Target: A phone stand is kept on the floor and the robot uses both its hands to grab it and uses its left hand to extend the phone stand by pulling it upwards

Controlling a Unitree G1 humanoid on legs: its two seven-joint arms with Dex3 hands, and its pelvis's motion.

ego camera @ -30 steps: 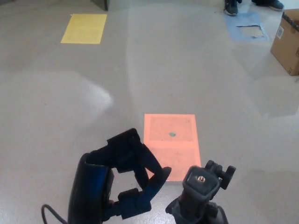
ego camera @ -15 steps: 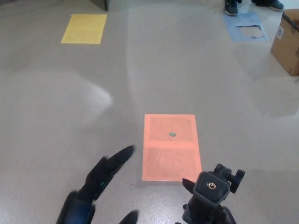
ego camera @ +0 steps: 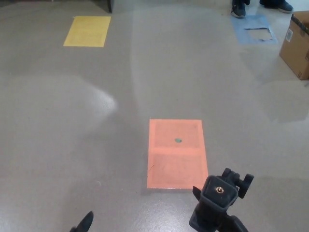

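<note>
One phone stand [ego camera: 218, 203] stood at the bottom edge of the head view, off to the right of the left hand [ego camera: 83, 224], its black square top plate facing up with a small brass screw in the middle and a knob sticking out on its right side; its lower part ran out of the picture. Of the left hand only one or two dark fingertips poked up at the bottom edge, well apart from the stand and touching nothing, and I could not tell whether it was spread or closed. Of the right hand only a dark fingertip showed, right by the left side of the stand. On the grey floor [ego camera: 72, 121] I counted three coloured rectangles: one orange mat [ego camera: 176, 153] just beyond the stand, farther out and to the right of the hand, with a small dark dot on its upper half; one yellow mat [ego camera: 87, 31] far ahead of the hand; and one blue mat [ego camera: 256, 25] far ahead and well to the right, with a worn patch in it. One cardboard box [ego camera: 298, 43] sat at the far right edge, its contents hidden. A person's two dark shoes [ego camera: 238, 7] showed at the top edge by the blue mat.
</note>
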